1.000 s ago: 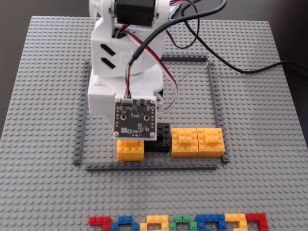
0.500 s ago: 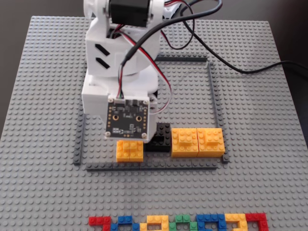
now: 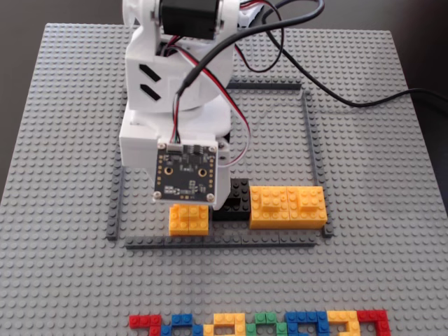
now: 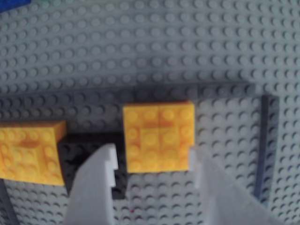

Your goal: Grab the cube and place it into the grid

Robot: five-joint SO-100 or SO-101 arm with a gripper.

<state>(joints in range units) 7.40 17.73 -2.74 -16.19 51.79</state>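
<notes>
The claw (image 4: 152, 161) stood open astride the yellow-orange cube (image 4: 158, 136), gripping nothing; the cube sat inside the grid (image 3: 220, 242), beside the black block (image 3: 234, 203).

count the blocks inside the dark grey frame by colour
yellow-orange single cube: 1
yellow-orange blocks joined into one wide block: 2
black block: 1
total: 4 blocks, all along the near side of the grid in the fixed view
</notes>
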